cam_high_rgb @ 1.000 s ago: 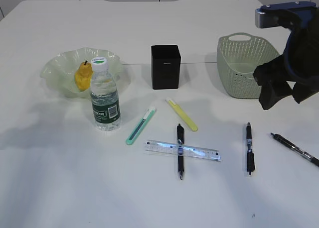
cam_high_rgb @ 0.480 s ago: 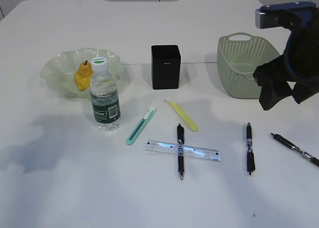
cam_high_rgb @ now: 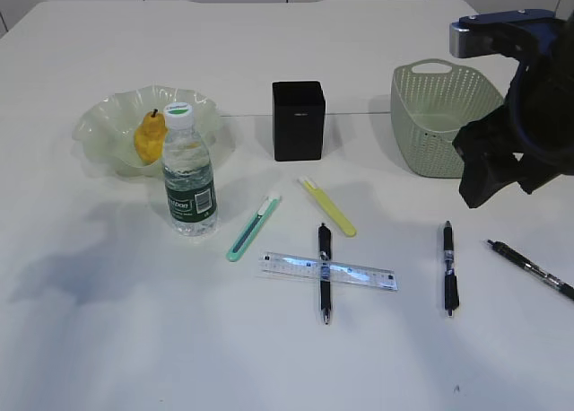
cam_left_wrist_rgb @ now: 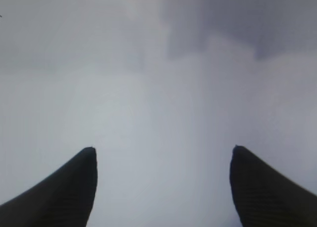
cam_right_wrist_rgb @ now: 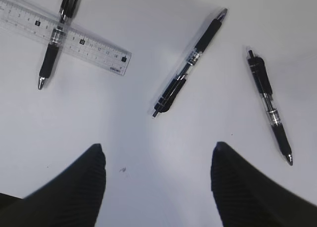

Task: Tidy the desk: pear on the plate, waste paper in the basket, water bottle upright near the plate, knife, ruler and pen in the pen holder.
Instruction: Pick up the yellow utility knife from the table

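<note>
The yellow-orange pear (cam_high_rgb: 148, 140) lies in the ruffled pale-green plate (cam_high_rgb: 103, 124). Just in front of it the water bottle (cam_high_rgb: 190, 182) stands upright. A green knife (cam_high_rgb: 253, 227) and a yellow knife (cam_high_rgb: 327, 207) lie before the black pen holder (cam_high_rgb: 298, 119). A clear ruler (cam_high_rgb: 359, 274) (cam_right_wrist_rgb: 84, 41) crosses one pen (cam_high_rgb: 324, 290) (cam_right_wrist_rgb: 49, 61). Two more pens (cam_high_rgb: 447, 267) (cam_high_rgb: 531, 269) lie to the right. My right gripper (cam_high_rgb: 502, 182) (cam_right_wrist_rgb: 157, 147) hangs open above them, in front of the basket (cam_high_rgb: 430, 124). My left gripper (cam_left_wrist_rgb: 162, 148) is open over bare table. No waste paper shows.
The white table (cam_high_rgb: 134, 339) stretches to the front and left, where a soft shadow lies. The right arm's dark body (cam_high_rgb: 538, 97) covers the basket's right end. In the right wrist view two pens (cam_right_wrist_rgb: 190, 61) (cam_right_wrist_rgb: 270, 108) lie just ahead of the fingers.
The right arm has shifted a little to the left. The shadow on the left of the table has changed shape. The objects have not moved.
</note>
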